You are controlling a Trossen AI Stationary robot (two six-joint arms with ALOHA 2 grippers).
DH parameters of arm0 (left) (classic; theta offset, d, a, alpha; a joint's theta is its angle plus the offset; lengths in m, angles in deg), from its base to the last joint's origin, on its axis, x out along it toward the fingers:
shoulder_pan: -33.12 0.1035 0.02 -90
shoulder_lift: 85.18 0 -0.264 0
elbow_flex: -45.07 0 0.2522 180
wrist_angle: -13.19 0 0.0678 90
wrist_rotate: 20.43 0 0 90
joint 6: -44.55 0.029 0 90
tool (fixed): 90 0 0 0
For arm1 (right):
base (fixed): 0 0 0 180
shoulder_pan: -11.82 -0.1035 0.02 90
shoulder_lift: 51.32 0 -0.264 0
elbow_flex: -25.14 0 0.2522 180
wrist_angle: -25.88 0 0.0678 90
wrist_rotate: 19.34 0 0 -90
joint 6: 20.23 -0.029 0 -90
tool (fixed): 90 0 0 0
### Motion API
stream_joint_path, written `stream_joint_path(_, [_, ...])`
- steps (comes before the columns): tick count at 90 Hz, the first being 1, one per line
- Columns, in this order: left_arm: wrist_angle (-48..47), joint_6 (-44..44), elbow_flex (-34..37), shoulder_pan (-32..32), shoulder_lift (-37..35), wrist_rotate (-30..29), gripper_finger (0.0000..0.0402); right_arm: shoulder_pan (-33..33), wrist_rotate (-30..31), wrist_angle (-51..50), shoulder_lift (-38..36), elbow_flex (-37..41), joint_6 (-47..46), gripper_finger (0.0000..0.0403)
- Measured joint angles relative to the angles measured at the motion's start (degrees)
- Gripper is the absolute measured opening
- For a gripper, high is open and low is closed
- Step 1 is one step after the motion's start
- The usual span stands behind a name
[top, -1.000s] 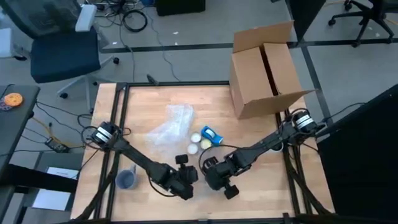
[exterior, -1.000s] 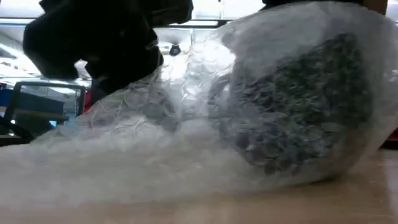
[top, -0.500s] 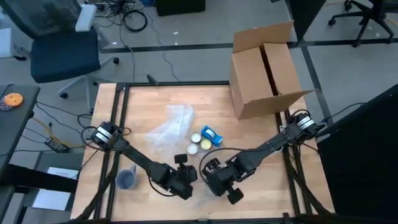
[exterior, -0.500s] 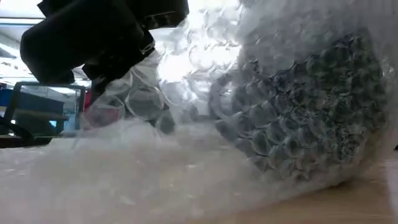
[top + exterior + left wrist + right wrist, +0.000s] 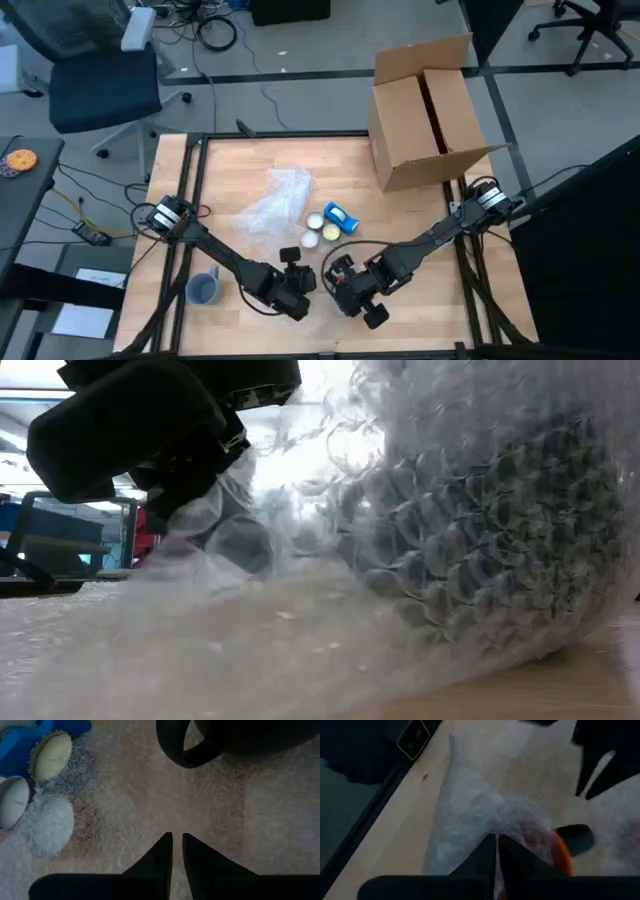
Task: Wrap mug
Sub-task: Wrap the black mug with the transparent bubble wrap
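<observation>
A dark mug (image 5: pixel 240 735) with a loop handle (image 5: pixel 185 755) lies on a sheet of bubble wrap (image 5: pixel 150 805) near the table's front edge. In the low view the wrap (image 5: pixel 330 480) rises over the mug (image 5: pixel 500 530) and covers it. My left gripper (image 5: pixel 177 840) is above the wrap, a little way from the mug's handle. My right gripper (image 5: pixel 497 842) is shut on a raised peak of wrap (image 5: pixel 465 810) beside the mug's orange inside (image 5: pixel 555 852). In the high view both grippers (image 5: pixel 295 295) (image 5: pixel 355 290) stand close together, and the mug is hidden between them. Whether my left gripper has any wrap between its two fingers, one layer or several, I cannot tell. My right gripper pinches the wrap at the top of a peak (image 5: pixel 487 832) between its two fingers. The wrap spreads out below them in a tent shape over the mug, its lower edge on the table.
Farther back lie a crumpled clear sheet (image 5: pixel 275 200), a blue tape dispenser (image 5: pixel 340 215) and two white rolls (image 5: pixel 313 230). An open cardboard box (image 5: pixel 425 110) stands at the far right. A grey cup (image 5: pixel 203 288) stands at the near left.
My right gripper has moved a little toward the table's near edge with the wrap. The wrap has been drawn higher over the mug and now lies closer against it. My left gripper has stayed almost in place.
</observation>
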Motion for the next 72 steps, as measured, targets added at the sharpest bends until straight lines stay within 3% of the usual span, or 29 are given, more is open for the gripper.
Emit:
stream_joint_path(27, [0.13,-0.02,0.0,-0.01,0.0,-0.01,0.0029,1.58,-0.61,0.69,-0.01,4.1,-3.84,0.0])
stream_joint_path(60, [0.14,-0.13,0.0,-0.02,0.0,-0.03,0.0029,0.55,4.98,-15.31,-0.18,-10.43,-3.84,0.0])
stream_joint_path(72, [0.09,-0.15,0.0,0.0,0.0,-0.03,0.0029,-0.6,5.15,-14.27,-0.23,-13.3,-4.45,0.0])
